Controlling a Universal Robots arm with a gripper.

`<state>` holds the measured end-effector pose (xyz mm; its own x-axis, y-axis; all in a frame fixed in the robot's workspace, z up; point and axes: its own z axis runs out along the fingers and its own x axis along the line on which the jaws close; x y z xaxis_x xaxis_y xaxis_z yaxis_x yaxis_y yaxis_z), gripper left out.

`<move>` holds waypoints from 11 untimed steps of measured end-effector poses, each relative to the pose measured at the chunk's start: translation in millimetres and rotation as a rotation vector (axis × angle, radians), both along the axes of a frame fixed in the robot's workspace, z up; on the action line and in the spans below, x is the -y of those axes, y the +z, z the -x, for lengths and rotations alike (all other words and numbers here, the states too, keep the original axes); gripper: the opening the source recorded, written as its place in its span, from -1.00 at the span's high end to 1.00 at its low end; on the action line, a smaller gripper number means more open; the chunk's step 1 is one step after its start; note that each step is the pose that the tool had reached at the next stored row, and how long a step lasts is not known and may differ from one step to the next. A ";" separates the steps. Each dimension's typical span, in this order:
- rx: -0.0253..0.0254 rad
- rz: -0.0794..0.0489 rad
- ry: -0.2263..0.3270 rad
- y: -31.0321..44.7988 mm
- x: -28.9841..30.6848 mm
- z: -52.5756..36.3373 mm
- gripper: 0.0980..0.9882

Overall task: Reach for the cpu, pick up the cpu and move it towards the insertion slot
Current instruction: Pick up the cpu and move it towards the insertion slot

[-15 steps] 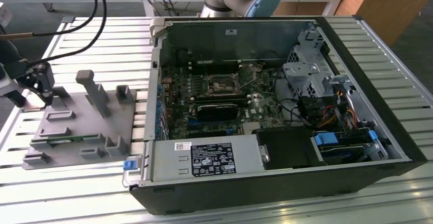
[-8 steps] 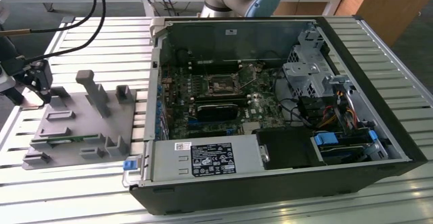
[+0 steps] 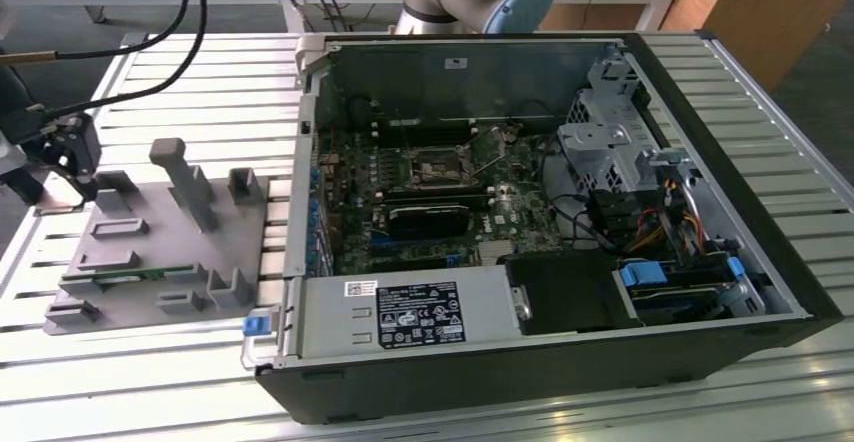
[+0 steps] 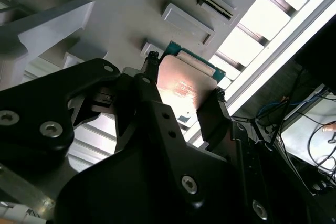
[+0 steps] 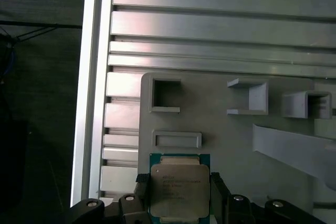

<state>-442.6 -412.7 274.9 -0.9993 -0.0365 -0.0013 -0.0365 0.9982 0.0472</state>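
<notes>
The cpu is a flat square chip with a silvery top on a green base. It sits between the two black fingers of my gripper, which press on its opposite edges. In the second wrist view the cpu is likewise clamped between the fingers. My gripper hangs over the corner of the grey fixture at the exterior view's left. The insertion slot, a dark square in a metal frame, lies on the motherboard inside the open computer case, well to the exterior view's right of the gripper.
The grey fixture carries upright posts and recesses, with a thin green memory strip near its front. The open black case holds drive cages, cables and a power supply. The slatted aluminium table ends beside the fixture.
</notes>
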 end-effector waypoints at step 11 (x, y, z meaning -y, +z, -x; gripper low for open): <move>-0.0003 0.004 0.000 12.7 0.0 0.0 0.00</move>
<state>-442.6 -412.6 287.6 -0.9993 -0.0365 -0.0008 -0.0365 0.9984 0.0428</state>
